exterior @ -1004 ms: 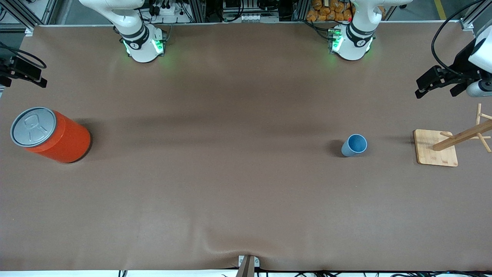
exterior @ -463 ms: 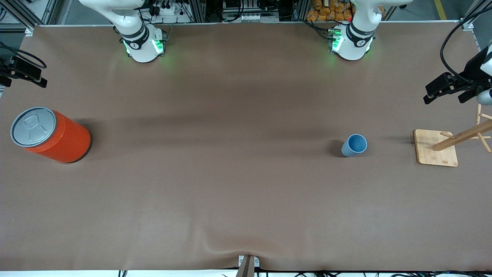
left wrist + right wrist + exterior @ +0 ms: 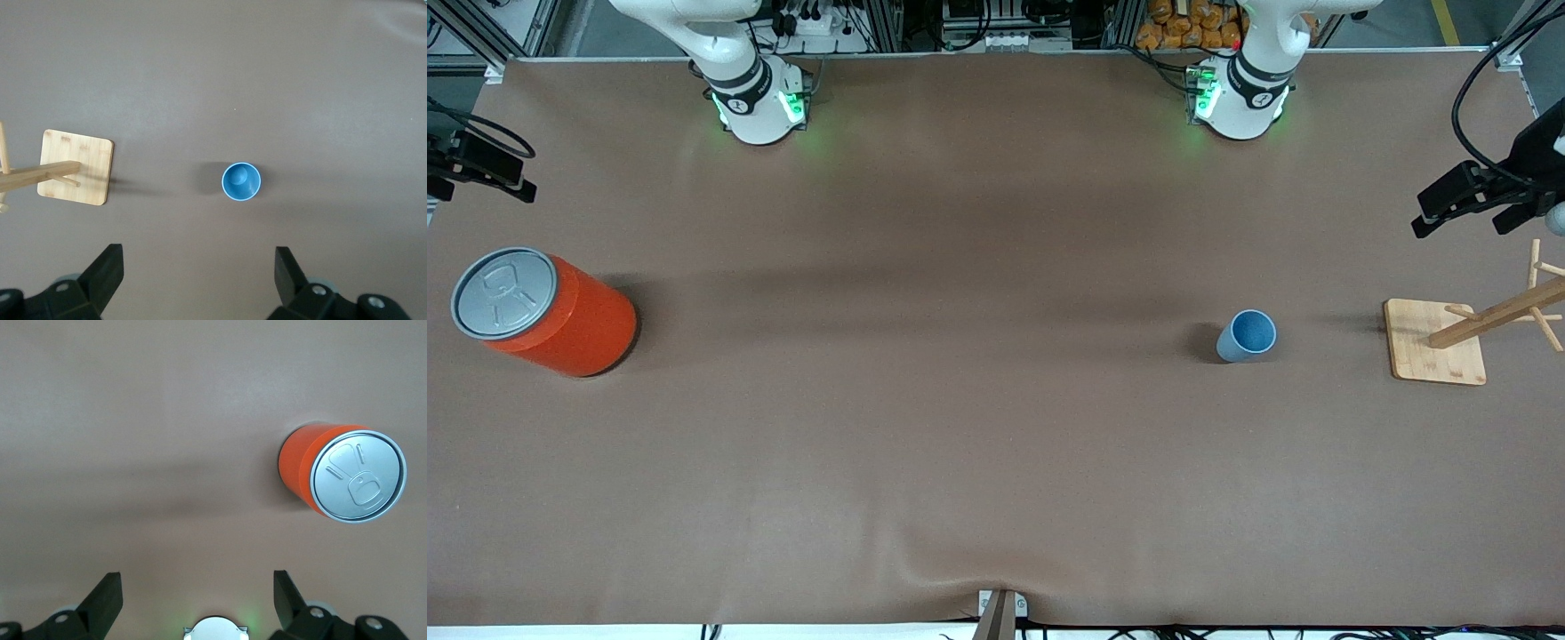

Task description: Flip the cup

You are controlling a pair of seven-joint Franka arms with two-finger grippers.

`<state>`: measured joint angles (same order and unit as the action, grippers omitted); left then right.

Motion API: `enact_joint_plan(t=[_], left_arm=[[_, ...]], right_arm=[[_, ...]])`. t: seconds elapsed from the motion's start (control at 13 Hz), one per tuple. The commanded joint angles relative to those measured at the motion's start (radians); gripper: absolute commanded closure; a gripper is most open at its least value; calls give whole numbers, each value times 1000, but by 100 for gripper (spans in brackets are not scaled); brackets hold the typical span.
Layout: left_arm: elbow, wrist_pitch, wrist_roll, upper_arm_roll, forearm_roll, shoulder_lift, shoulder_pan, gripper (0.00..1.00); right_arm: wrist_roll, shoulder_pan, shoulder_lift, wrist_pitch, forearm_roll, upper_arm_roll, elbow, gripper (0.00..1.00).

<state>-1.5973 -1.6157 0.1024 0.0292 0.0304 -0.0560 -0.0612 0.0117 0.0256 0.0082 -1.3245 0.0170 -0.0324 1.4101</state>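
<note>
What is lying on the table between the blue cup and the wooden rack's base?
Nothing: between the cup and the wooden rack's base only bare brown table shows, in both the front view and the left wrist view.

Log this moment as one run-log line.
cup: upright, mouth up, untouched | left end effector: open, high above table | right end effector: open, waiting | orange can: standing
</note>
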Motion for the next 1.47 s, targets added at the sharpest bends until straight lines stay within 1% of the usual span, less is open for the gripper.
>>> enact_joint_plan(t=[0.0, 0.62, 0.77, 1.39], left_arm=[[20, 19, 13, 5, 2, 15, -6, 0], [30, 19, 11, -5, 0, 16, -12, 0], [30, 20, 13, -20, 2, 16, -8, 0], [26, 40, 13, -22, 2, 21, 1, 0]], right_arm=[[-1, 10, 3, 8, 9, 8, -6, 0], [-1, 8, 7, 8, 9, 9, -6, 0], [-1, 8, 7, 8, 9, 9, -6, 0], [-1, 8, 7, 8, 9, 9, -8, 0]])
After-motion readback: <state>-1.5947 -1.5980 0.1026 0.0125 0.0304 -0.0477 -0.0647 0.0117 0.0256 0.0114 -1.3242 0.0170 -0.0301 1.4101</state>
